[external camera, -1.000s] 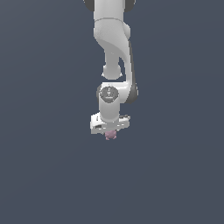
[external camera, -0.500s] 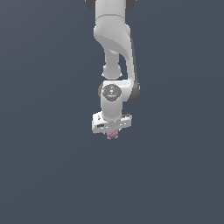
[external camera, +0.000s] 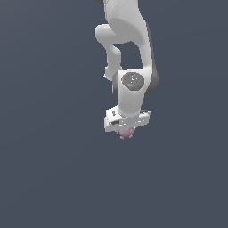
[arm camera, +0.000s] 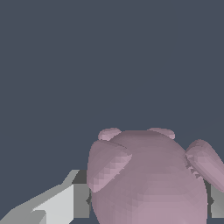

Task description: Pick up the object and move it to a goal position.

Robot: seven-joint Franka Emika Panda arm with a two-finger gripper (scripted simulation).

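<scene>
The jaws [external camera: 126, 132] are clenched on the object [arm camera: 148, 179], the knobby pink lump tucked right beneath the white hand, apparently light and rigid, best pinched across its round body, not its knobs.

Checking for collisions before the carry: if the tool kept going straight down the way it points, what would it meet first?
Nothing stands out. The tool is shut on the pink lump and points downward; below it both views show only plain dark grey. Depth is unreadable, so I cannot tell whether a surface lies there.
</scene>
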